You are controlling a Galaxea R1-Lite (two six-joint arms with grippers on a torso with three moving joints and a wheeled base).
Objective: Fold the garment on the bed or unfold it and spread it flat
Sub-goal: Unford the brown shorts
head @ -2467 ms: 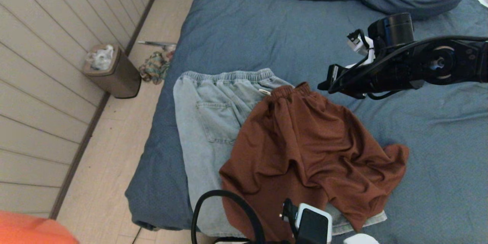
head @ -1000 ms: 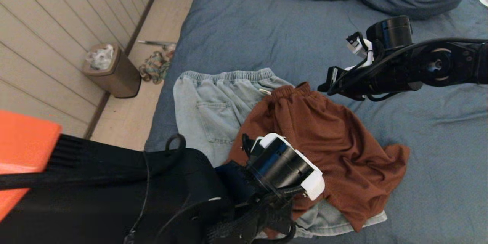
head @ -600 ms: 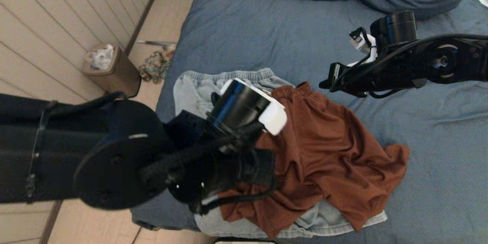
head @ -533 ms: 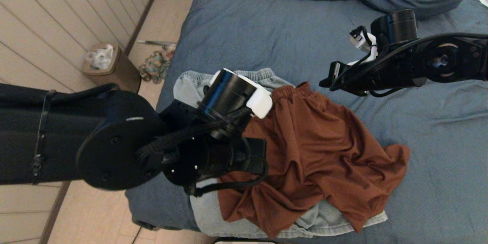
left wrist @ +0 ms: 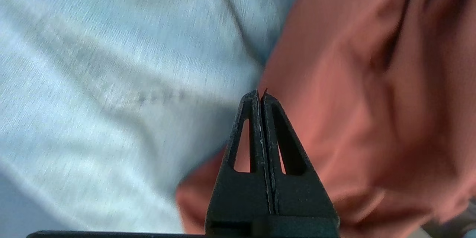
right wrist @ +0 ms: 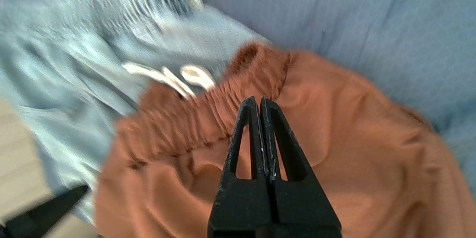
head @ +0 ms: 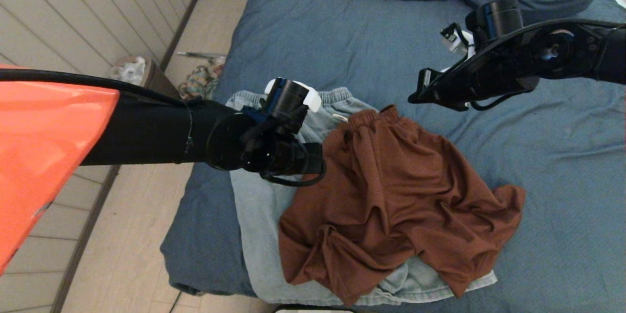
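Pale panelled wall (head: pixel 73 24), light plank floor (head: pixel 132 249), brown bin (head: pixel 151 80)

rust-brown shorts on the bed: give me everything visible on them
The rust-brown shorts are a thin, matte, softly draping fabric with a gathered elastic waistband at the far end. They lie crumpled and heavily creased, not flat, legs splayed toward the near edge of the bed. Their left half overlaps the light denim shorts, the rest lies on the blue bedding. The left gripper, shut, sits at their left edge, whether pinching cloth is unclear. The right gripper, shut, hovers above the waistband.
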